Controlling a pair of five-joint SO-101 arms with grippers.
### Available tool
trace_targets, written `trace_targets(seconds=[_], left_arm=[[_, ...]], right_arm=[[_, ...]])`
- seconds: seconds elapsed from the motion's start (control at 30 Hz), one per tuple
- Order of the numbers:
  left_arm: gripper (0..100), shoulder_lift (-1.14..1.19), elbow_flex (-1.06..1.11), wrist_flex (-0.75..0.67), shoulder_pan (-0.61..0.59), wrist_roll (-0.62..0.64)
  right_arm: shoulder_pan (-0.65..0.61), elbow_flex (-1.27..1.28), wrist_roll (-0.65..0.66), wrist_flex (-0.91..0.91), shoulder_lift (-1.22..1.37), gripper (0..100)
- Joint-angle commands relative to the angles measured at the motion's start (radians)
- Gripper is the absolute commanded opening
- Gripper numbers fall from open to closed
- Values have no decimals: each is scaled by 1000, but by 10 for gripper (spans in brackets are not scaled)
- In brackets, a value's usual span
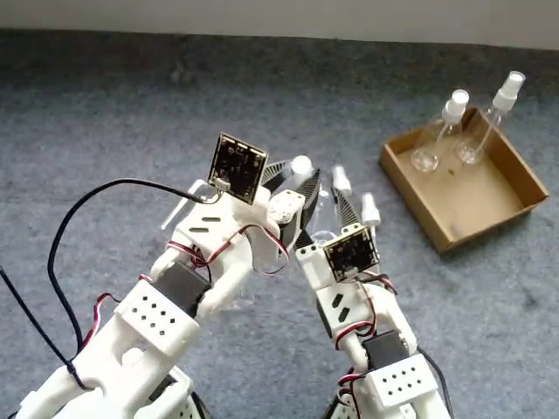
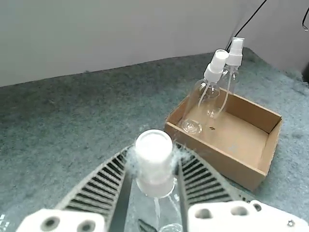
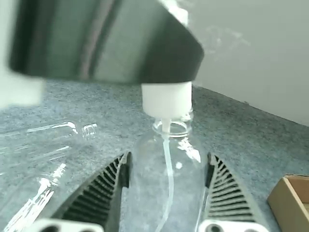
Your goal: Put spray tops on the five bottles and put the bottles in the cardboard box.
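Above the grey counter (image 2: 72, 111), our left pincer (image 2: 153, 162) clamps a spray top (image 2: 153, 147) onto the bottle (image 3: 166, 188) our right pincer (image 3: 168, 162) grips; tilt could jam it.

I'm seeing grey carpet (image 1: 105, 113) covering table, nap looking rough and mottled, lighter patches showing toward near side. Pale wall (image 1: 349, 13) running along carpet's far edge. In left wrist view I'm watching thin black cable (image 2: 254, 16) slanting down wall toward carpet's far corner. Wall looking faintly scuffed.
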Motion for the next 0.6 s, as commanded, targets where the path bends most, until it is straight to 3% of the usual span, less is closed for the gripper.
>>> trace_targets(seconds=[0.0, 0.2, 0.57], left_arm=[[5, 65, -74, 0, 7, -12], [5, 196, -140, 0, 13, -12], [8, 166, -104, 5, 15, -15]], right_arm=[[10, 41, 15, -27, -10, 127], [13, 42, 15, -27, -10, 127], [13, 42, 15, -27, -10, 127]])
